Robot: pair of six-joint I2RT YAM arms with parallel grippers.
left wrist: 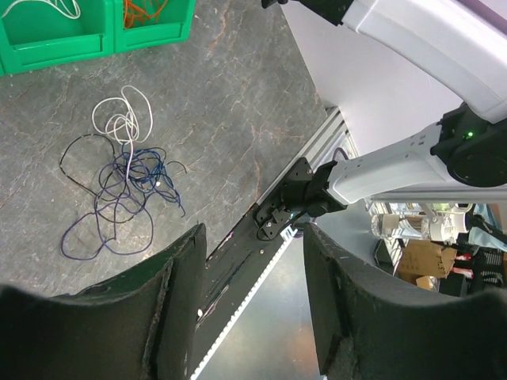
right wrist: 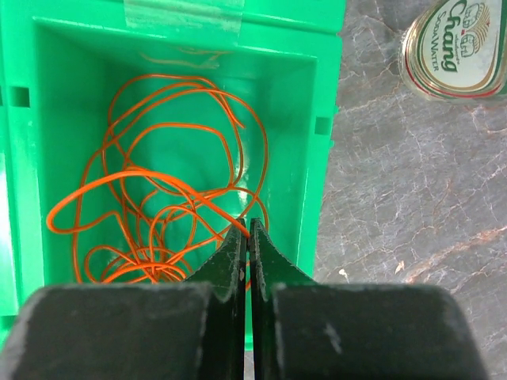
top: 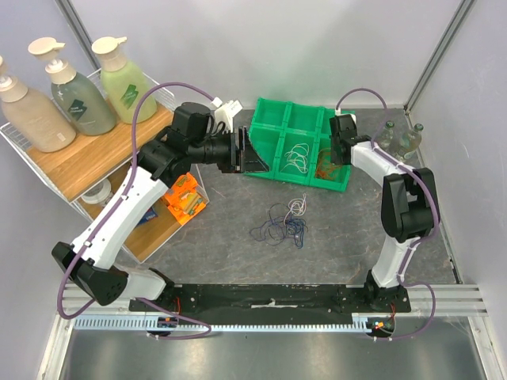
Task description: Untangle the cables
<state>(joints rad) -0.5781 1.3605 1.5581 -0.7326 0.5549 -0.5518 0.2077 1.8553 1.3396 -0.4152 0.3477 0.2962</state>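
Watching right hand (right wrist: 246, 229) pressed together on orange cable (right wrist: 150, 263) inside green tray (right wrist: 326, 95) bin — left hand (left wrist: 253, 237) spread, empty. Then blue-white-black tangle (top: 283, 222) loose on desk (top: 230, 237): light, floppy, springy — I'd grab outer white loop (left wrist: 129, 125) first.

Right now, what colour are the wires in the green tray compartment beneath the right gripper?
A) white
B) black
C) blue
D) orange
D: the right wrist view shows orange wires looped inside the green tray compartment, just beyond the shut right gripper.
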